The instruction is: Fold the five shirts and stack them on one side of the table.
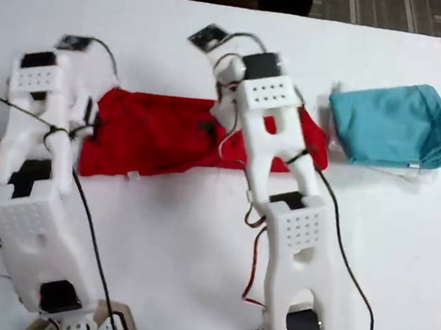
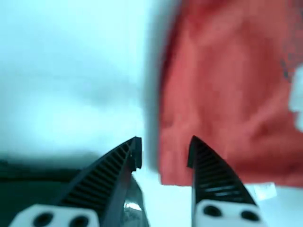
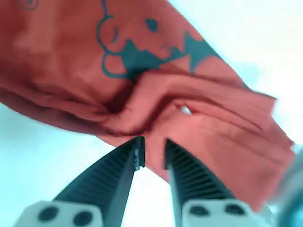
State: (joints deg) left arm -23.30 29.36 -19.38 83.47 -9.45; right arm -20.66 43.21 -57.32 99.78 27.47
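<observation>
Left gripper (image 2: 163, 153), jaws parted and empty, hangs over an edge of the red shirt (image 2: 227, 85) spread on the table (image 1: 165, 238) near a folded teal shirt (image 1: 394, 124), while the right gripper (image 3: 152, 153), narrowly parted, hovers over its bunched fold; soft, light cloth, likely best pinched at corners.

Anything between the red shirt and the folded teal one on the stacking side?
Nothing visible. The red shirt ends close to the folded teal shirt, with just a narrow strip of bare table between them in the high view.
</observation>
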